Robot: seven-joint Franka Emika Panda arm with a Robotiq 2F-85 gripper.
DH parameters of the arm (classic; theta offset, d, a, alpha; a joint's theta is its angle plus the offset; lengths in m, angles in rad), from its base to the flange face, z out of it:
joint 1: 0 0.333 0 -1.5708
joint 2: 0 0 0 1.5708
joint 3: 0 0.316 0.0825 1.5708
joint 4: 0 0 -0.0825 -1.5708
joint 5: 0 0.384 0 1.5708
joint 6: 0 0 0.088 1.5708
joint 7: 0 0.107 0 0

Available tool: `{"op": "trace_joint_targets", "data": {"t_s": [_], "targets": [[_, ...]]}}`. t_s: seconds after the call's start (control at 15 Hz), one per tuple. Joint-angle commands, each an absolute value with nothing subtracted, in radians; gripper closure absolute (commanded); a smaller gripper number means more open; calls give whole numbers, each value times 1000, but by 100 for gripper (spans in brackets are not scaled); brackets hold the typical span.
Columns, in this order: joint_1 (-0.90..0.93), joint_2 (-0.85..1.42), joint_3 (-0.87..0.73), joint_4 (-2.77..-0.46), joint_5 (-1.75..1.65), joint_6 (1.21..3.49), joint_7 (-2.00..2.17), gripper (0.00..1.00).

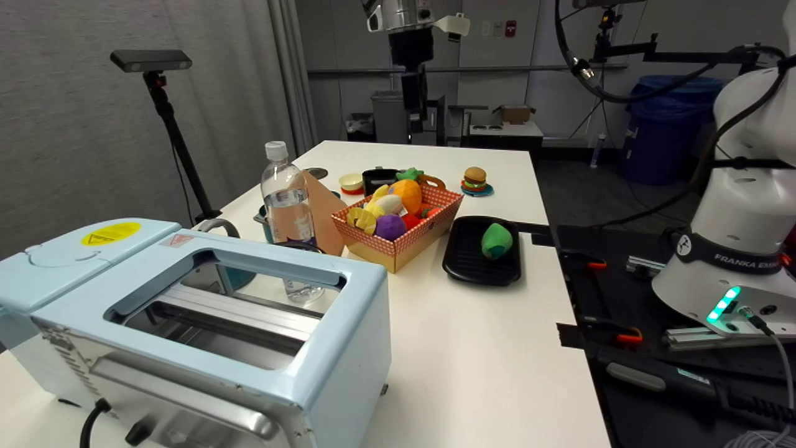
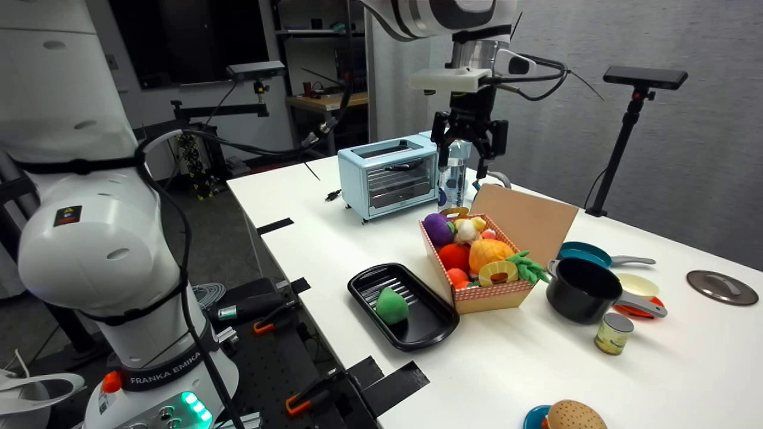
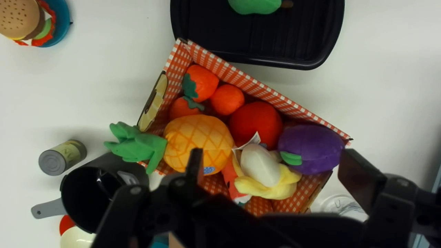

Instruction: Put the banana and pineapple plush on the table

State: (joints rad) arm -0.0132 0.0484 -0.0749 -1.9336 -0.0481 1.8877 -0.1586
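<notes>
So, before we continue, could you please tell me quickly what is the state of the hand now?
Hand: open, holding nothing, above the table.

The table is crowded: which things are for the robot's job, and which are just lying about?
For the job: banana, pineapple, both in the basket; table; hand.
Just lying about: purple toy, green toy, burger, tray, pot, can, oven, bottle, lid.
</notes>
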Motion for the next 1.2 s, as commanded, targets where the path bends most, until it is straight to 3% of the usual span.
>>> {"op": "trace_joint_targets", "data": {"t_s": [0.0, 1.13], "targets": [[-36, 118, -70, -1876, -64, 1909, -181, 0], [-22, 383, -10, -1645, -79, 1905, -213, 0]]}}
